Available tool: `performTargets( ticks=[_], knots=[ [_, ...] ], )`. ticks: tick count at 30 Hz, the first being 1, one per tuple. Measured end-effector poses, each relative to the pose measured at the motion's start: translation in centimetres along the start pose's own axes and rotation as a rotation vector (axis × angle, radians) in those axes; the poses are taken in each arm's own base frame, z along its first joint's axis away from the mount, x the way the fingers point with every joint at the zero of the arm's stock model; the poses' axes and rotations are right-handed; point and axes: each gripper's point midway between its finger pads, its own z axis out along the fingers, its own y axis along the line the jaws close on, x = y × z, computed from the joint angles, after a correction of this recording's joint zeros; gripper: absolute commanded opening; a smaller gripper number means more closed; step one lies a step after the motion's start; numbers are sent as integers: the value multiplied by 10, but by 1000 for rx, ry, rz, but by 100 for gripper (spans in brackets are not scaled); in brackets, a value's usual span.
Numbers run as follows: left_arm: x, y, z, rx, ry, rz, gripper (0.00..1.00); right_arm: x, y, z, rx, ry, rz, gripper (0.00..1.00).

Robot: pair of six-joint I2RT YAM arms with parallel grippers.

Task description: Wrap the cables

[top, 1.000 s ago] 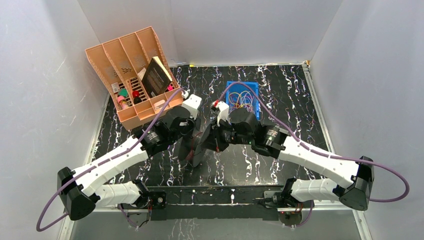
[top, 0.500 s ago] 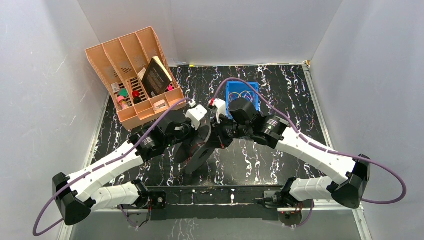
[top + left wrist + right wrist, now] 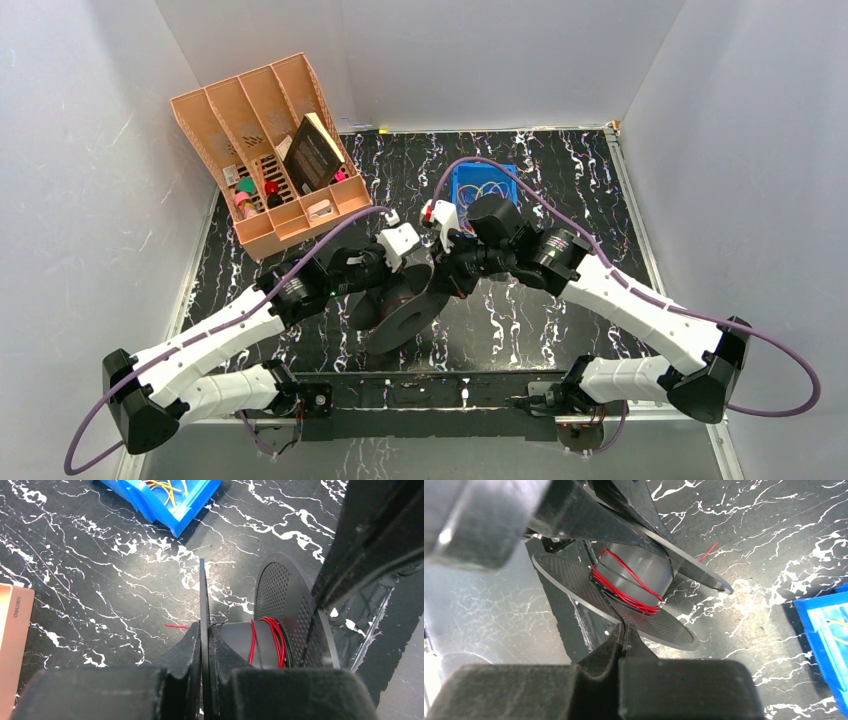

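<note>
So both arms are meeting over the middle of the black marbled table (image 3: 560, 160), sharing one black spool (image 3: 400, 312) that sits tilted between them. The left gripper (image 3: 204, 630) is clamped tight on the spool's thin flange (image 3: 202, 592), which shows edge-on right between its fingers. The right gripper (image 3: 624, 630) is pinched closed on a thin black cable that runs from the hub across the other flange, the perforated one (image 3: 569, 577). The red cable (image 3: 631, 596) is wound in several turns around the grey hub (image 3: 639, 567), bunched up against the perforated flange, and a short loose red end (image 3: 710, 551) sticks out past the spool over the table. The rest of the loose cables (image 3: 485, 190), yellow, orange and purple as far as I can tell, sit in a tangle in the blue bin (image 3: 456, 185) just behind the right wrist. Off in the back left corner there's an orange divided organizer (image 3: 260, 120) leaning against the wall with a black book (image 3: 313, 152) and some small bits in it, well apart from the spool.
</note>
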Motion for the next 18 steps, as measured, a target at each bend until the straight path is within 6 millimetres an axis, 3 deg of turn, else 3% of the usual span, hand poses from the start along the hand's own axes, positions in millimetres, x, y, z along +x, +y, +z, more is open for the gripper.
performTargets(
  ticks=[12,18],
  knots=[
    [-4,-11,-2,66,-29,39,0,3,-9,-20,49,-27,-194,0],
    [44,-14,-8,82,133,60,0,14,-36,-30,167,-49,-244,0]
  ],
)
